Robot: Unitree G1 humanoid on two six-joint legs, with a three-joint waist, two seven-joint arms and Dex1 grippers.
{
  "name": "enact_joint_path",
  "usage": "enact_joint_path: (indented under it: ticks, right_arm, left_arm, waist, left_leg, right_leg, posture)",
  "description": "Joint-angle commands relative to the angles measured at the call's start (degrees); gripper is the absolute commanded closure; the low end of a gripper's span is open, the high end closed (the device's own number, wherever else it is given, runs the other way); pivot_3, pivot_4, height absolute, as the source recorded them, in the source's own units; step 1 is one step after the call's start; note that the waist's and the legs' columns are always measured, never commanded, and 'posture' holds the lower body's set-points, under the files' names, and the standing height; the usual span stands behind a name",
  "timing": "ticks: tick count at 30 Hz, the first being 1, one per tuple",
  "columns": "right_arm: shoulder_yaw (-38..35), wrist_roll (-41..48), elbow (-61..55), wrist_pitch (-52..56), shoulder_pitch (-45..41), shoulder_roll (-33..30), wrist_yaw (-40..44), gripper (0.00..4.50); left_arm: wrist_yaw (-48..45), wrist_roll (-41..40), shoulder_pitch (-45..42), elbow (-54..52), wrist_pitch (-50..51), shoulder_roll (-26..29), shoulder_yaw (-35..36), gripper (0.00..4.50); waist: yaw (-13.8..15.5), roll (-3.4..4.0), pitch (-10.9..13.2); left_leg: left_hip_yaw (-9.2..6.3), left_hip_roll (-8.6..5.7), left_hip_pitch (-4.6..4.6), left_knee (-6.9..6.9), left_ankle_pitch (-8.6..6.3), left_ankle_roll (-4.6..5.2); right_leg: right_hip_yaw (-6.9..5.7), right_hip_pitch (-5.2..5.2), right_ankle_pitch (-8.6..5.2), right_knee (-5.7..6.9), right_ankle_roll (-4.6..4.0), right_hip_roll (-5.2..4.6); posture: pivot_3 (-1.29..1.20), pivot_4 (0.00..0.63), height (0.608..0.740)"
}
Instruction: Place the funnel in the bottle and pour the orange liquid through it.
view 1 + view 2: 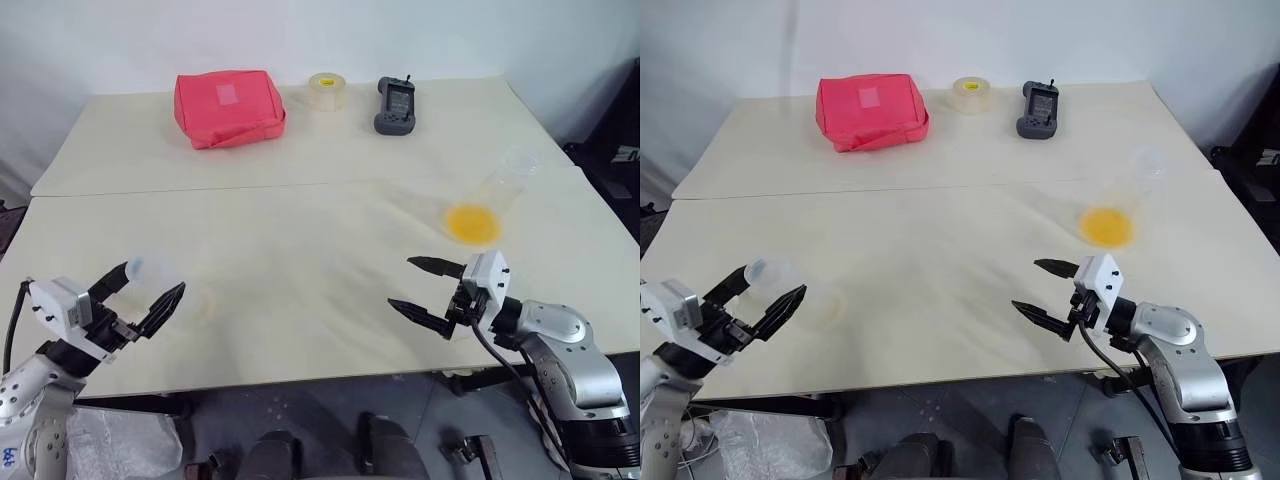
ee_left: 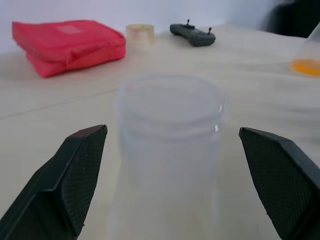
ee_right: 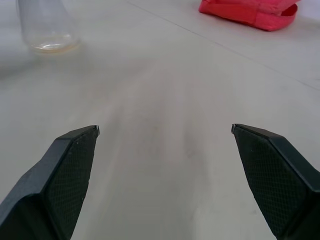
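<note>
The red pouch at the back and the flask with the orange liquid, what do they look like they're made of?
The red pouch looks like soft matte fabric: rounded, sagging edges, a stitched seam and a paler sewn-on patch. The flask looks like clear, colourless plastic or glass; the table shows through its walls and the orange liquid through its base. Which of the two cannot be told.

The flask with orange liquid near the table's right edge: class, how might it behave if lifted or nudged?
The flask looks thin, clear and smooth, so probably light and slippery. Its wide base should resist tipping. The orange liquid pooled at the bottom could slosh if jolted.
</note>
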Motion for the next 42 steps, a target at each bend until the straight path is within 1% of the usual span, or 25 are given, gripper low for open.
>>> enact_joint_path:
  ticks: [1,2,5,7,11,15,18,21,23,29,35,38,42]
  right_arm:
    - [-1.6,0.9,-2.8,-0.4,0.6,-0.6,-0.8,0.00]
    - [-1.7,0.9,-2.9,-0.4,0.8,-0.6,-0.9,0.00]
    - [-1.9,0.9,-3.1,-0.7,1.4,-0.7,-1.1,0.00]
    - [-2.0,0.9,-3.0,-0.8,1.6,-0.8,-1.1,0.00]
    - [-2.1,1.0,-3.2,-1.0,1.9,-0.7,-1.3,0.00]
    - [-2.3,1.1,-3.2,-1.0,1.5,-0.5,-1.6,0.00]
    - [-2.8,1.5,-3.9,-0.7,1.4,-0.3,-2.5,0.00]
    - [-3.5,2.5,-5.3,0.2,1.6,-0.1,-3.7,0.00]
    - [-4.2,3.8,-7.6,1.4,2.6,-0.4,-4.2,0.00]
    - [-5.5,5.1,-10.8,3.2,3.7,-1.2,-5.3,0.00]
    - [-6.1,4.7,-11.4,3.4,4.4,-1.3,-6.3,0.00]
    - [-6.1,4.4,-11.6,3.0,5.1,-0.9,-7.0,0.00]
    - [-5.6,4.0,-11.9,2.3,6.2,-0.9,-6.9,0.00]
  left_arm:
    - [-1.8,-0.1,-0.9,0.4,-0.9,1.4,0.2,0.39]
    - [-2.8,-0.6,-1.0,0.6,-0.7,1.7,0.1,0.57]
    - [-3.7,-0.7,-1.8,1.5,-0.7,2.1,0.4,1.54]
    - [-3.7,-0.6,-2.1,1.8,-0.3,2.3,0.5,2.10]
    - [-4.4,-1.1,-2.7,2.0,2.9,4.2,0.0,2.14]
    - [-5.2,-1.2,-5.2,2.4,4.7,5.8,-1.6,2.14]
    - [-5.7,-1.3,-9.7,3.1,6.2,6.7,-4.0,2.14]
    - [-8.1,-1.6,-14.3,4.2,7.4,7.2,-7.1,2.14]
    - [-8.7,-0.6,-18.6,6.0,8.4,7.0,-10.1,2.14]
    - [-12.2,3.0,-34.9,15.0,7.4,4.2,-19.7,2.14]
    - [-18.8,8.0,-51.7,29.6,2.5,-3.0,-28.2,2.14]
    - [-21.1,10.8,-56.4,36.7,-1.6,-6.7,-30.7,2.14]
    - [-25.0,12.4,-59.8,42.1,-4.5,-9.9,-32.6,2.14]
  waist:
    - [-0.1,0.00,0.0]
    - [-0.1,0.00,0.0]
    - [-0.1,0.00,0.0]
    - [-0.1,0.00,0.0]
    - [-0.1,0.00,0.0]
    - [-0.1,0.00,0.0]
    - [0.2,0.00,0.0]
    - [0.2,0.00,0.0]
    - [0.1,0.00,0.0]
    - [0.2,-0.01,0.0]
    - [0.3,-0.02,0.0]
    - [0.2,-0.03,0.0]
    - [0.0,-0.06,0.0]
  left_leg:
    - [0.00,0.00,0.00,0.00,0.00,0.00]
    - [0.00,0.00,0.00,0.00,0.00,0.00]
    - [0.00,0.00,0.00,0.00,0.00,0.00]
    - [0.00,-0.01,-0.01,0.00,0.00,0.00]
    - [0.00,0.00,0.00,0.00,0.00,0.00]
    - [0.00,0.00,0.00,0.00,0.00,0.00]
    - [-0.01,-0.03,0.00,0.00,0.00,0.01]
    - [-0.02,-0.06,-0.02,0.03,0.02,0.02]
    - [-0.02,-0.06,-0.03,0.03,0.01,0.02]
    - [-0.02,-0.10,-0.07,0.07,0.04,0.02]
    - [0.04,-0.13,-0.14,0.18,0.04,0.04]
    - [0.09,-0.40,-0.16,0.21,0.04,0.06]
    - [0.13,-0.39,-0.14,0.21,0.03,0.07]
  right_leg:
    - [0.00,0.00,0.00,0.00,0.00,0.00]
    - [0.00,0.00,0.00,0.00,0.00,0.00]
    - [-0.01,0.00,0.00,0.00,0.00,-0.01]
    - [-0.01,0.00,0.00,0.00,0.00,0.00]
    - [0.00,0.00,0.00,0.01,0.01,-0.01]
    - [0.00,0.00,0.00,0.01,0.01,-0.01]
    - [-0.01,0.00,0.01,0.02,0.01,-0.01]
    - [-0.06,0.00,0.02,0.04,0.03,0.02]
    - [-0.07,-0.01,0.03,0.04,0.05,0.03]
    - [-0.32,-0.01,0.07,0.08,0.12,0.03]
    - [-0.59,-0.01,0.11,0.09,0.21,0.01]
    - [-0.68,0.00,0.14,0.09,0.25,-0.01]
    - [-0.70,-0.02,0.14,0.10,0.26,-0.01]
  posture:
    - [0.00,0.150,0.740]
    - [0.00,0.150,0.740]
    - [0.00,0.150,0.740]
    - [0.00,0.150,0.740]
    - [0.00,0.150,0.740]
    - [0.00,0.150,0.740]
    - [0.00,0.150,0.740]
    - [0.00,0.150,0.740]
    - [0.00,0.150,0.740]
    - [0.00,0.150,0.740]
    - [0.00,0.150,0.740]
    - [0.00,0.150,0.740]
    - [0.00,0.150,0.740]
